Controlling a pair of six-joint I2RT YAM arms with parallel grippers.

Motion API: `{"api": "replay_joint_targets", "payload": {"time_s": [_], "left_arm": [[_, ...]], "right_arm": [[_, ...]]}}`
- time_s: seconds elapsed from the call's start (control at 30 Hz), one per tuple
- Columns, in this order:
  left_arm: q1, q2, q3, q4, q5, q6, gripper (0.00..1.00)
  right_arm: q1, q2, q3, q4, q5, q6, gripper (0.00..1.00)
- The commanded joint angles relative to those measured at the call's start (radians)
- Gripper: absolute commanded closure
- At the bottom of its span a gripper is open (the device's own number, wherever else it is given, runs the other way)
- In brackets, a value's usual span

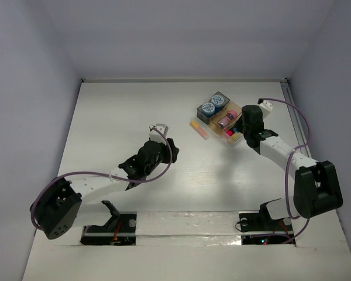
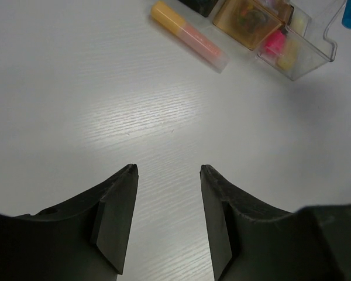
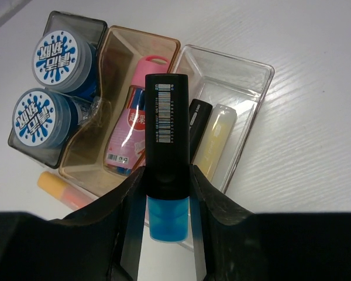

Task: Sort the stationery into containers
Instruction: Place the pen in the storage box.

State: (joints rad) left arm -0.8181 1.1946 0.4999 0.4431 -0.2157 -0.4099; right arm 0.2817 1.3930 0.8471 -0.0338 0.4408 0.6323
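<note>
The containers sit joined at the back right. The dark grey tray (image 3: 14, 137) holds two blue-and-white pots (image 3: 63, 52). In the amber tray (image 3: 143, 40) lies the pink-topped stick (image 3: 131, 126). The clear tray (image 3: 234, 55) has a yellow marker (image 3: 216, 140) and a black one (image 3: 198, 120) in it. My right gripper (image 3: 167, 175) is shut on the black-blue marker (image 3: 167, 123), held just above the clear tray's near end. An orange marker (image 1: 199, 130) lies on the table left of the trays. My left gripper (image 2: 168, 170) hangs open and empty over bare table, well short of the orange marker (image 2: 187, 35).
The tray cluster (image 1: 222, 117) stands near the table's right rail (image 1: 293, 111). White walls close the table on the back and sides. Both arm bases and their cables occupy the near edge.
</note>
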Motion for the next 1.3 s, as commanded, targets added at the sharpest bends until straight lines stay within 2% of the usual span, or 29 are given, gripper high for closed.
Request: {"api": "replay_joint_targets", "payload": {"time_s": [0.0, 0.2, 0.23, 0.33, 0.4, 0.43, 0.47, 0.5, 0.73, 0.8, 0.83, 0.87, 0.9, 1.0, 1.03, 1.17, 1.27], "left_arm": [[-0.003, 0.008, 0.042, 0.025, 0.03, -0.01, 0.56], [-0.003, 0.023, 0.043, 0.039, 0.05, -0.015, 0.55], [-0.003, 0.028, 0.043, 0.04, 0.055, -0.017, 0.55], [-0.003, 0.039, 0.045, 0.049, 0.061, -0.027, 0.52], [-0.003, 0.052, 0.052, 0.051, 0.068, -0.035, 0.51], [-0.003, 0.063, 0.055, 0.051, 0.075, -0.043, 0.51], [-0.003, 0.066, 0.06, 0.051, 0.088, -0.047, 0.51], [-0.003, 0.077, 0.069, 0.054, 0.093, -0.053, 0.5], [-0.003, 0.152, 0.15, 0.045, 0.059, -0.147, 0.49], [-0.003, 0.204, 0.182, 0.023, 0.041, -0.165, 0.49], [-0.003, 0.226, 0.204, 0.013, 0.033, -0.176, 0.49], [-0.003, 0.247, 0.224, 0.0, 0.016, -0.184, 0.5], [-0.003, 0.27, 0.268, -0.018, 0.006, -0.191, 0.52], [-0.012, 0.37, 0.334, -0.006, -0.05, -0.228, 0.65], [-0.012, 0.393, 0.356, -0.009, -0.059, -0.242, 0.79], [-0.012, 0.503, 0.463, -0.038, -0.08, -0.26, 1.0], [-0.012, 0.569, 0.537, -0.06, -0.099, -0.276, 1.0]], "right_arm": [[-0.013, 0.007, -0.013, 0.075, 0.012, 0.053, 0.81], [-0.035, 0.041, -0.013, 0.086, 0.009, 0.073, 0.78], [-0.035, 0.052, -0.01, 0.084, 0.007, 0.078, 0.71], [-0.035, 0.06, -0.005, 0.089, -0.001, 0.076, 0.61], [-0.035, 0.051, -0.013, 0.098, -0.007, 0.069, 0.6], [-0.035, 0.047, -0.013, 0.098, -0.005, 0.064, 0.51], [-0.035, 0.04, -0.013, 0.1, -0.002, 0.057, 0.49], [-0.035, 0.035, -0.011, 0.098, -0.005, 0.05, 0.42], [-0.035, -0.02, -0.032, 0.084, -0.051, 0.021, 0.4], [-0.035, -0.061, -0.06, 0.094, -0.071, 0.012, 0.51], [-0.035, -0.125, -0.08, 0.109, -0.082, 0.007, 0.83], [-0.035, -0.165, -0.124, 0.117, -0.103, -0.008, 1.0], [-0.035, -0.207, -0.15, 0.124, -0.122, -0.014, 1.0], [-0.035, -0.366, -0.246, 0.149, -0.224, -0.008, 1.0], [-0.035, -0.396, -0.259, 0.131, -0.249, -0.002, 1.0], [-0.035, -0.508, -0.296, 0.06, -0.347, -0.035, 1.0], [-0.035, -0.586, -0.318, 0.037, -0.398, -0.054, 0.98]]}}
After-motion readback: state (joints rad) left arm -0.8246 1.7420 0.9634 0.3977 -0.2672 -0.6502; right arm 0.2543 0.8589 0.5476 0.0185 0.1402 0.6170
